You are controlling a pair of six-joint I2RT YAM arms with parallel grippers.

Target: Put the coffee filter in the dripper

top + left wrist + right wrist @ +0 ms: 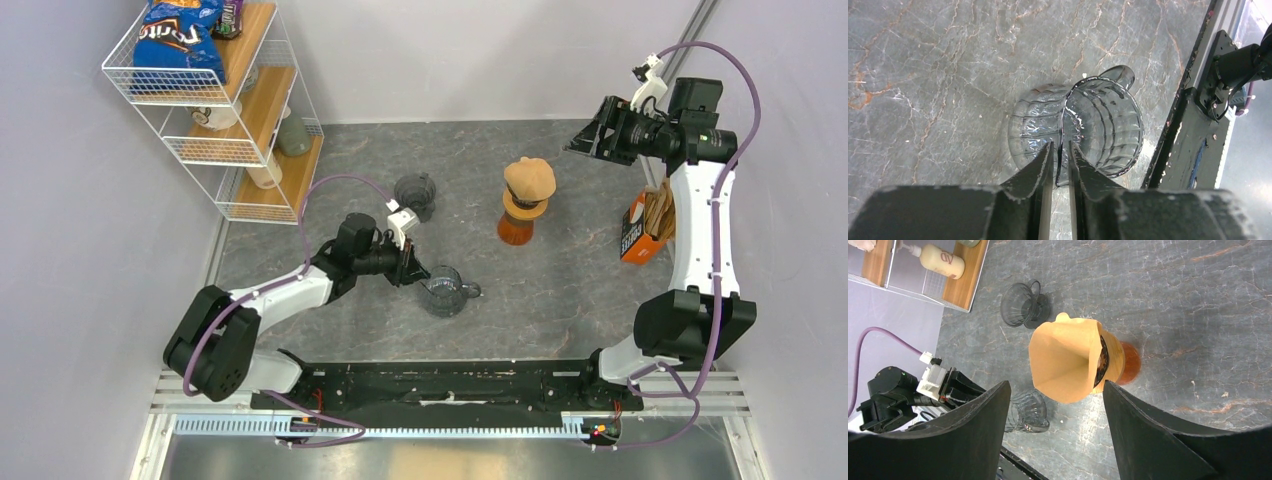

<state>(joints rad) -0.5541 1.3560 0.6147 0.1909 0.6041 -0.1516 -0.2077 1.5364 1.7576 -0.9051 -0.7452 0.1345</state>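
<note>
A brown paper coffee filter [529,178] sits open in the top of an orange dripper [517,228] at the table's middle. The right wrist view shows the filter [1063,360] as a cone leaning over the orange dripper [1130,362]. My right gripper [585,140] hangs high to the right of it, open and empty [1055,382]. A clear glass pitcher [445,292] stands nearer the front. My left gripper [412,268] straddles the rim of the clear pitcher [1098,125], jaws [1061,146] slightly apart with a thin gap either side of the glass.
A dark glass dripper [416,193] stands behind the left gripper. An orange box of filters [640,230] stands by the right arm. A wire shelf [215,90] with a chips bag [178,40] fills the back left corner. The arms' black base rail [450,385] runs along the front.
</note>
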